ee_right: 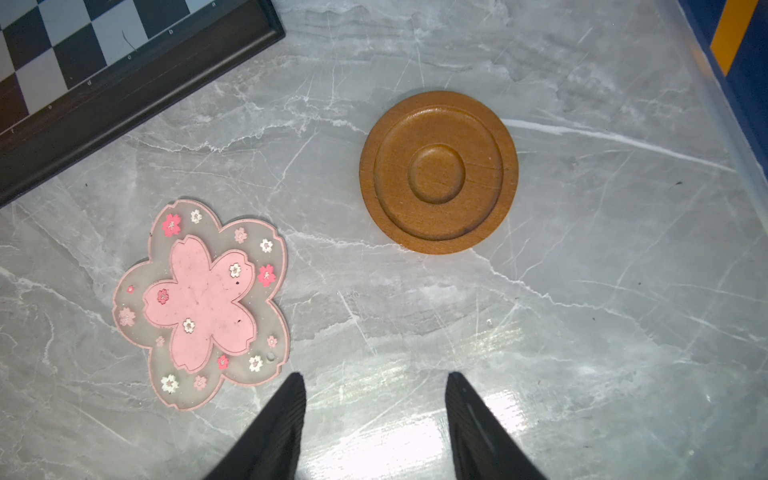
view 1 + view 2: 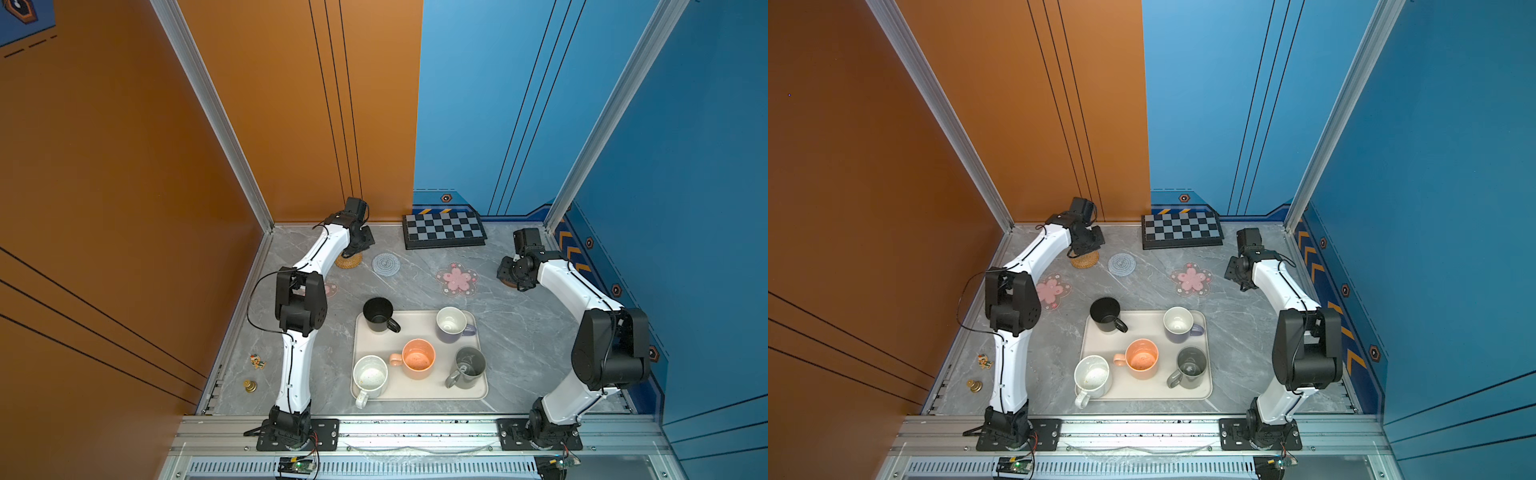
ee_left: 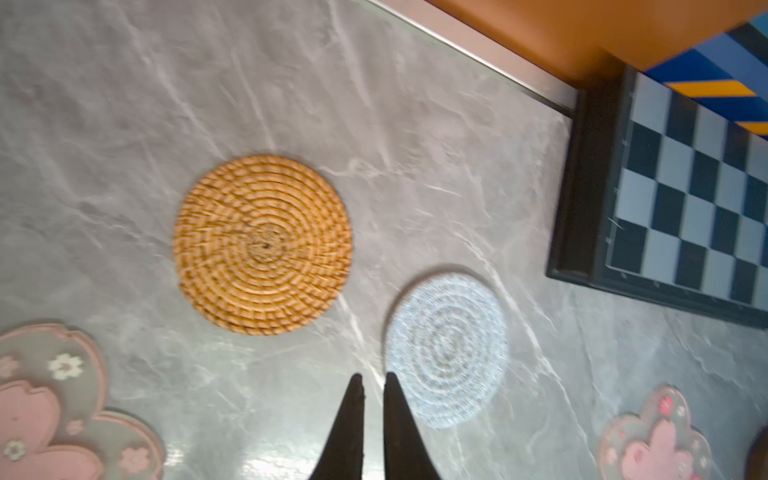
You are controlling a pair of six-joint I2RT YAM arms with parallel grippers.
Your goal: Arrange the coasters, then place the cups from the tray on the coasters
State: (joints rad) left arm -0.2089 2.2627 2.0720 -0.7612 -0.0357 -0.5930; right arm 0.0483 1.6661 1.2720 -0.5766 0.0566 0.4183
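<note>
Straw and yarn lie at the far left of the table (image 2: 519,332): the woven straw coaster (image 3: 263,245) and, just beside it to the right but apart, the grey-blue knitted coaster (image 3: 446,349). The left gripper (image 3: 372,380) hangs above them, jaws all but together and empty. The left flower coaster (image 2: 1052,290) lies nearer on the left. The right flower coaster (image 1: 201,301) and the brown wooden coaster (image 1: 438,172) lie far right, under the right gripper (image 1: 375,376), whose jaws are apart and empty.

All should be light. The straw one looks springy and rough, with enough thickness at its edge for a pinch. The knitted one is likely limp — pinched at the rim it would droop. The flower mats look thin and hug the table, so sliding may serve better than lifting. The wooden one is stiff, with a raised rim to nip.

The cups stand on the tray (image 2: 415,324), near centre: black cup (image 2: 378,314), lavender cup (image 2: 451,325), peach cup (image 2: 417,358), grey cup (image 2: 469,365), speckled white cup (image 2: 370,376). They are probably glazed ceramic — heavier, slippery, breakable — best taken across the wall at the rim or by the handle.
</note>
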